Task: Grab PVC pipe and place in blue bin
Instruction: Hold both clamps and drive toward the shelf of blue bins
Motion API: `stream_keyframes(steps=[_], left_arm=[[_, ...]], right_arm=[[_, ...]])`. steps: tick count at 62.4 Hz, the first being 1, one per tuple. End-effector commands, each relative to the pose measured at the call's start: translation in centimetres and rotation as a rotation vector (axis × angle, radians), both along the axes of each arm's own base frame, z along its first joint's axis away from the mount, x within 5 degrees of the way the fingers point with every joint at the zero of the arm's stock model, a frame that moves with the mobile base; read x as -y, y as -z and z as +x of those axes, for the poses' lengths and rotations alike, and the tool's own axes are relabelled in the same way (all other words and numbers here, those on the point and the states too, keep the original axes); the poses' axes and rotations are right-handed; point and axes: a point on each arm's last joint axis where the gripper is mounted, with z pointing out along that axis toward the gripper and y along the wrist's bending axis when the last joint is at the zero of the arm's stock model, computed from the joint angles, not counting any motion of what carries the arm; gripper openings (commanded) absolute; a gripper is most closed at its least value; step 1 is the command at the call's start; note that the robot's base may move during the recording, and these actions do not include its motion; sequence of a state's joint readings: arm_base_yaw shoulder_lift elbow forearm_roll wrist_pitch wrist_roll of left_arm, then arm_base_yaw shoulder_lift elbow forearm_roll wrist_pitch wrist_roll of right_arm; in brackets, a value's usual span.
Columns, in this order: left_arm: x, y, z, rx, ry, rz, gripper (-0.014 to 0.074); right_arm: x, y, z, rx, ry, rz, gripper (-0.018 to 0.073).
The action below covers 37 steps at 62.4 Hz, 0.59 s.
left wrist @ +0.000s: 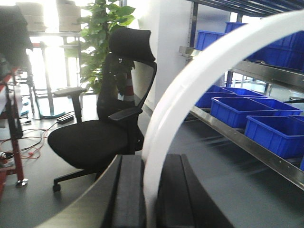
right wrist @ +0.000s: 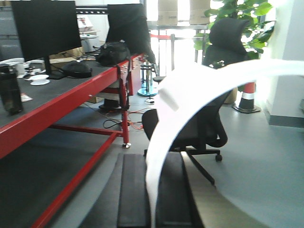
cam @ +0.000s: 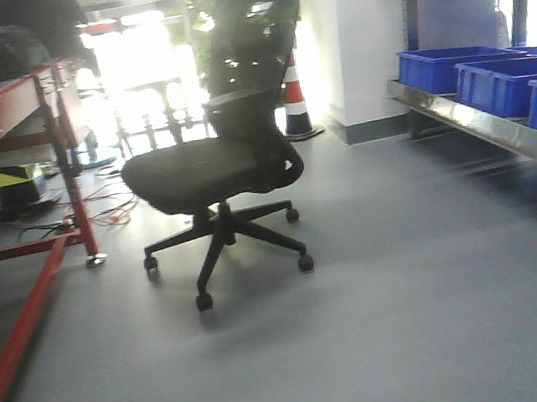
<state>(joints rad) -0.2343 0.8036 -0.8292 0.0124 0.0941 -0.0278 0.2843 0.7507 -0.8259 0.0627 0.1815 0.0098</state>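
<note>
Found the left gripper (left wrist: 147, 202) closed onto the PVC pipe (left wrist: 237, 45), nipped between two black fingers (left wrist: 128, 190) at the bottom edge of the left wrist view. Recorded the pipe as plain white, smooth and thick, bent into one broad arc that climbs from the fingers and sweeps to the top right corner. Logged behind it, left to right: black office chair (left wrist: 102, 133), potted plant (left wrist: 102, 42), blue bins (left wrist: 247, 111) in a row on a steel shelf (left wrist: 247, 147).

Found the right gripper (right wrist: 151, 197) closed onto the pipe in like manner, gripped between black fingers (right wrist: 130, 190). Noted the same white curve rising, then running level to the right edge, somewhat blurred. Logged a red workbench (right wrist: 71, 99) along the left, carrying a monitor (right wrist: 45, 28).

Confirmed from the front view: workbench at left, chair at centre on grey floor (cam: 368, 328), traffic cone (cam: 297, 106) behind, bins along the right edge.
</note>
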Motion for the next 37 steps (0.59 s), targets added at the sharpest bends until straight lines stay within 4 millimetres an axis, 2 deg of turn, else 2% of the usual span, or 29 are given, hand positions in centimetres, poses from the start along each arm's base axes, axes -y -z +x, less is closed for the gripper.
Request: stream_keyframes(steps=[1, 37], left_arm=[[-0.06, -0.31, -0.1, 0.031, -0.002, -0.01, -0.0111], [-0.06, -0.31, -0.1, 0.031, -0.002, -0.01, -0.0111]], right_arm=[[0.04, -0.33, -0.17, 0.032, 0.0, 0.006, -0.0168], [0.04, -0.33, -0.17, 0.032, 0.0, 0.006, -0.0168]])
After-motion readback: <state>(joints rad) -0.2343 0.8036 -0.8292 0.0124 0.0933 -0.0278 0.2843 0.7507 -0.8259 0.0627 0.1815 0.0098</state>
